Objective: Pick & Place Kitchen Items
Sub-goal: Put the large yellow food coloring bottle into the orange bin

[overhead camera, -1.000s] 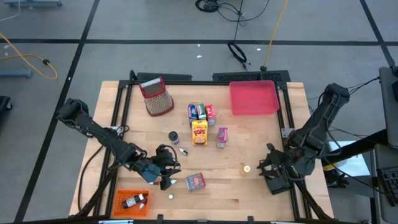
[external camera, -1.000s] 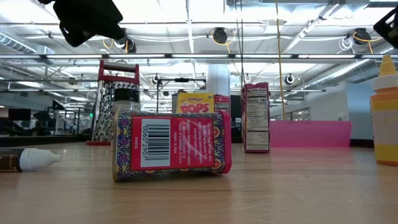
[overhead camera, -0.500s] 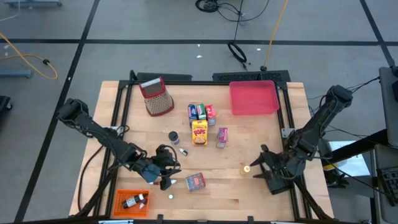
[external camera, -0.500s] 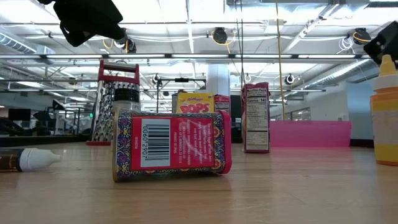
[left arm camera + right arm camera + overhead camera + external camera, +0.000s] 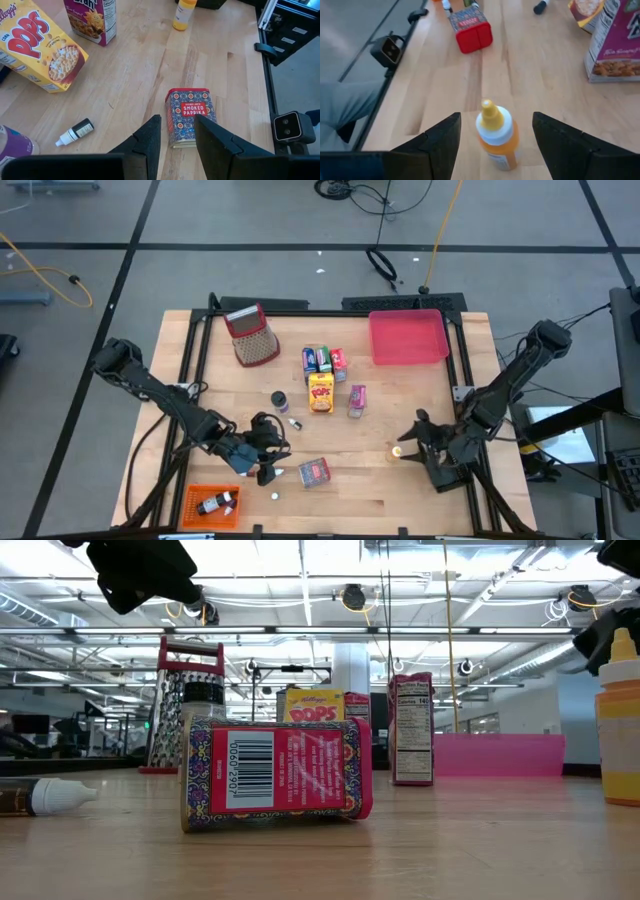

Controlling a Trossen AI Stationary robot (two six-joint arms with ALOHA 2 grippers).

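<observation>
My right gripper (image 5: 492, 145) sits low at about 4 o'clock on the counter (image 5: 400, 400), its fingers (image 5: 435, 142) spread wide with the small orange bottle (image 5: 496, 131) standing upright in the gap between them, a finger on each side and neither touching it. From above, that bottle (image 5: 397, 451) shows as a small bright spot just off my right gripper (image 5: 418, 442).

My left gripper (image 5: 176, 137) hovers at about 7 o'clock on the counter, fingers (image 5: 150, 142) parted and holding nothing. Just beyond them the red paprika tin (image 5: 190, 116) lies on its side; from above it rests just beside the left gripper (image 5: 268, 470), toward 6 o'clock (image 5: 314, 471).

Near the counter's centre stands the yellow cereal box (image 5: 320, 392), with the pink packet box (image 5: 356, 401) just to its 3 o'clock side. A cluster of blue, green and red packets (image 5: 324, 360) stands just past the cereal box toward 12 o'clock. A small dark dropper bottle (image 5: 74, 132) lies flat between the cereal box and my left gripper. The grater (image 5: 252, 336) stands at about 11 o'clock, the pink tray (image 5: 407, 338) at about 1 o'clock, and the orange tray (image 5: 210, 502) at 7 o'clock holds a small dark bottle.
</observation>
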